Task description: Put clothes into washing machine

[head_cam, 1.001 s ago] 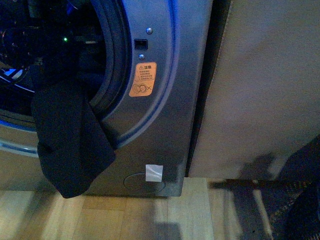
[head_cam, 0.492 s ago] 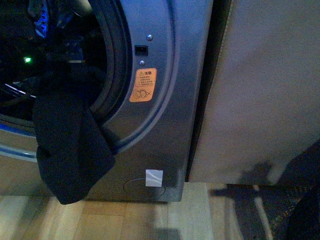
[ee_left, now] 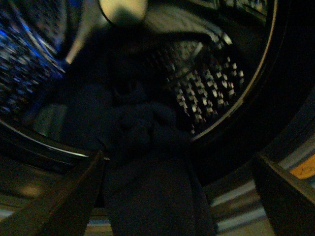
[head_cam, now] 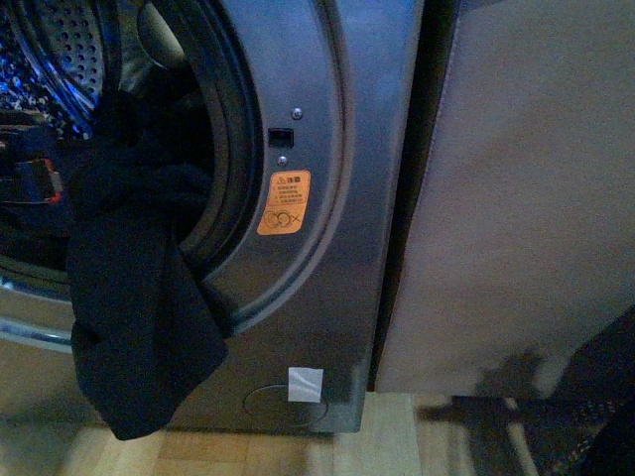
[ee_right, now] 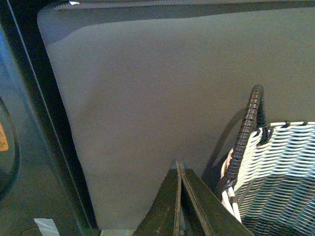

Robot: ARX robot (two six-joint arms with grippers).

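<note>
Clothes (head_cam: 139, 317) draped over washing machine (head_cam: 308, 119) port rim.

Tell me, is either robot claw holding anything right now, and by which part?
Nothing is held. The left gripper is open, fingers either side of the clothes draped over the washing machine rim, not clamping them. The right gripper is shut, empty.

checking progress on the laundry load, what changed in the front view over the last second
The left arm, which filled the drum opening with its lit electronics a second ago, has shifted down and left, uncovering the perforated drum. The clothes moved little: one end bunched inside the port, the rest draped over the black seal down the washing machine front. Orange sticker and white tape are unchanged.
</note>
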